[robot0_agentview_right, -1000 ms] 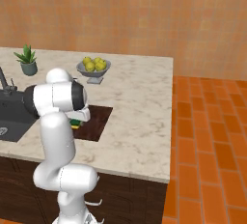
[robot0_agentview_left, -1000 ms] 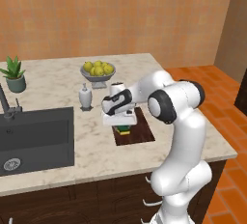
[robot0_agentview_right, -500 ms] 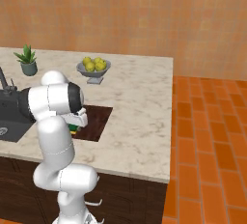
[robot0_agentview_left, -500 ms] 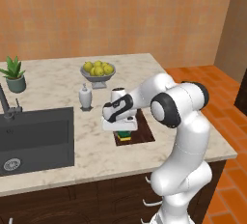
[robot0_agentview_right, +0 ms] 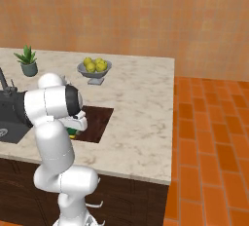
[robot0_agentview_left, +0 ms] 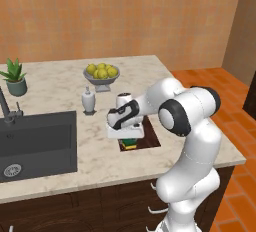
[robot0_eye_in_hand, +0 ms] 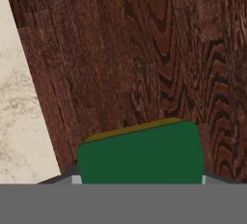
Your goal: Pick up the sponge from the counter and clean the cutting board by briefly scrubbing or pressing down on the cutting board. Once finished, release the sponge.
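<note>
since the small green-topped yellow foam sponge [robot0_eye_in_hand: 140, 153] is soft and light, the jaws [robot0_agentview_left: 129, 141] clamp its sides, at six o'clock on the dark brown wooden cutting board [robot0_eye_in_hand: 144, 49].

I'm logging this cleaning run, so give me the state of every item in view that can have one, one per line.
gripper: shut on the sponge.
sponge: held, green side to the hand camera, pressed on the cutting board.
cutting board: flat on the counter.
fruit bowl: upright, full of lemons.
soap bottle: upright.
potted plant: upright.
sink: no water visible.
</note>
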### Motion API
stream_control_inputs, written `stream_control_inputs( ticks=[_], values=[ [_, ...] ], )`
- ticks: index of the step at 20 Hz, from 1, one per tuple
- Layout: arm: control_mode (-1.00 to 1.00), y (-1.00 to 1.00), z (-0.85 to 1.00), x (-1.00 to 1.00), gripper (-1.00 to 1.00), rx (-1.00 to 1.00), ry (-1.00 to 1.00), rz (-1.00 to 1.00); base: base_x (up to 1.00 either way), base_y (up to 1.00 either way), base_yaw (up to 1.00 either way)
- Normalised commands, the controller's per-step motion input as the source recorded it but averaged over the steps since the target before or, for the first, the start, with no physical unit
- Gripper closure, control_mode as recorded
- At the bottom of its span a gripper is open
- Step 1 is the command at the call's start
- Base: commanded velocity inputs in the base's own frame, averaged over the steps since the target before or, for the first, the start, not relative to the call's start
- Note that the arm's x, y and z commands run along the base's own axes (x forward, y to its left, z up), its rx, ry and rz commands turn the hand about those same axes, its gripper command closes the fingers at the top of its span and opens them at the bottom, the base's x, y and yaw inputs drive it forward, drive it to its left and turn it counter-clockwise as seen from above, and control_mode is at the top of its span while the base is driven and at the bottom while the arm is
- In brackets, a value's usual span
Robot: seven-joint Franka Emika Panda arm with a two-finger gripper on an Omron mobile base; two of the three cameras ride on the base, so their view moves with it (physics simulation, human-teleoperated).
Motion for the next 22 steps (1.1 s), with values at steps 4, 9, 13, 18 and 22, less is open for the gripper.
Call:
stream_control_inputs(
  ticks=[4, 9, 13, 18, 22],
  values=[
    [-1.0, -0.31, -0.64, 0.0, 1.0, 0.0, 0.0, 0.0, 0.0, 0.0, 0.0],
    [-1.0, -0.4, -0.44, -0.04, 1.0, 0.0, 0.0, 0.0, 0.0, 0.0, 0.0],
    [-1.0, -0.81, 0.0, 0.0, 1.0, 0.04, 0.0, 0.0, 0.0, 0.0, 0.0],
    [-1.0, -0.72, -0.32, 0.0, 1.0, 0.03, 0.0, 0.0, 0.0, 0.0, 0.0],
    [-1.0, -0.16, -0.98, 0.0, 1.0, -0.02, 0.0, 0.0, 0.0, 0.0, 0.0]
  ],
)
